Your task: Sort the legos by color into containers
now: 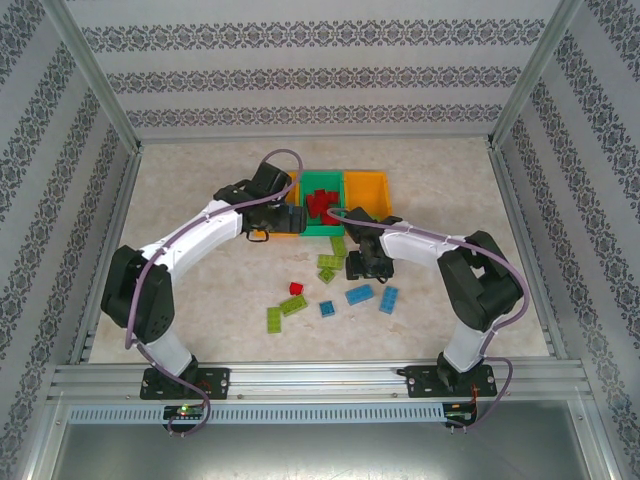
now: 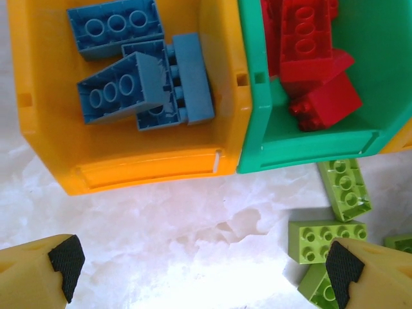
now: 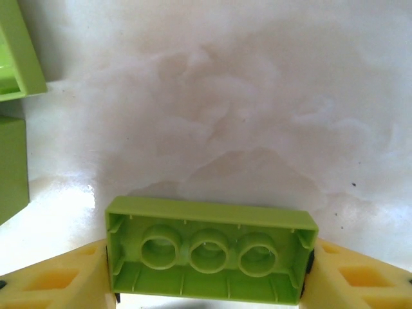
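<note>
Three bins [image 2: 148,172] flush, bare table [image 2: 193,251] alongside.

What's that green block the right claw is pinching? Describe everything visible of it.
It is a lime green brick, glossy plastic, long and rectangular. Its hollow underside faces the wrist camera: three round tubes in a row, thin ribs along the walls. The right gripper clamps its two short ends, one yellow finger on each. It sits level over the pale marbled table; contact with the table cannot be told.
</note>
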{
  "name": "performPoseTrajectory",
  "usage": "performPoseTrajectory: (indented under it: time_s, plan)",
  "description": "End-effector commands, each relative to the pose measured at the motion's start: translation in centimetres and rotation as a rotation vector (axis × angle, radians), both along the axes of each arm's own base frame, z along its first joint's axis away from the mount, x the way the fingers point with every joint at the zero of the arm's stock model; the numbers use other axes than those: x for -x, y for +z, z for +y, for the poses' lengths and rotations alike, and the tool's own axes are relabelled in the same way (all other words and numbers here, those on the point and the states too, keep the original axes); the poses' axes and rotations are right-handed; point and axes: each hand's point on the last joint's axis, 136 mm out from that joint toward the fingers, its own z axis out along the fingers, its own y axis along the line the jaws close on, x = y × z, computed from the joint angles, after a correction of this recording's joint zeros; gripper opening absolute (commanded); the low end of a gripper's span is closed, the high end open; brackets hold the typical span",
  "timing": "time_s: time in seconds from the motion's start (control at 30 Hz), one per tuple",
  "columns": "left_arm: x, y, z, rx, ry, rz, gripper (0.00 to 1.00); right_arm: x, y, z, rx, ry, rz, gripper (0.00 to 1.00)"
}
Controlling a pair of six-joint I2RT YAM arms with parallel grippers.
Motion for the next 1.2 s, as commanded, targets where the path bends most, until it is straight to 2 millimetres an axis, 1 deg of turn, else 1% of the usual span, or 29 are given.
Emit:
performPoseTrajectory:
  time_s: [0.0,0.13,0.27,0.33,0.43,0.6,0.7,0.9,1.03,1.17]
  plan:
    - [-0.4,1.2,1.0,-0.012,0.025,-0.053,0.98,0.0,-0.4,-1.3,0.036,-0.021,-0.015,0.59]
    - [-0.1,1.2,1.5,-0.032,0.03,-0.056,1.0,-0.5,1.8,-1.4,0.013,-0.027,-0.069,0.59]
    - [0.3,1.2,2.2,-0.048,0.044,-0.066,1.0,-1.9,4.7,-1.5,-0.034,-0.044,-0.144,0.59]
    - [0.6,1.2,2.5,-0.05,0.044,-0.082,1.0,-3.2,5.8,-1.7,-0.063,-0.06,-0.169,0.6]
    - [1.6,0.9,2.3,-0.033,0.007,-0.077,0.99,-5.6,7.1,-1.9,-0.104,-0.091,-0.193,0.61]
    - [4.4,-1.0,1.7,-0.033,-0.087,-0.038,1.0,-9.9,8.8,-1.8,-0.132,-0.129,-0.254,0.61]
    - [6.2,-1.8,1.0,-0.048,-0.154,-0.031,1.0,-12.2,9.1,-1.8,-0.142,-0.161,-0.27,0.61]
    - [9.2,-2.5,0.0,-0.07,-0.28,-0.028,1.0,-15.9,8.1,-2.0,-0.14,-0.209,-0.266,0.61]
    - [11.0,-3.3,-0.7,-0.085,-0.358,-0.023,1.0,-17.2,7.8,-1.4,-0.158,-0.225,-0.265,0.61]
    - [12.9,-4.6,-1.3,-0.088,-0.433,0.003,1.0,-17.9,7.1,-1.5,-0.151,-0.248,-0.253,0.67]
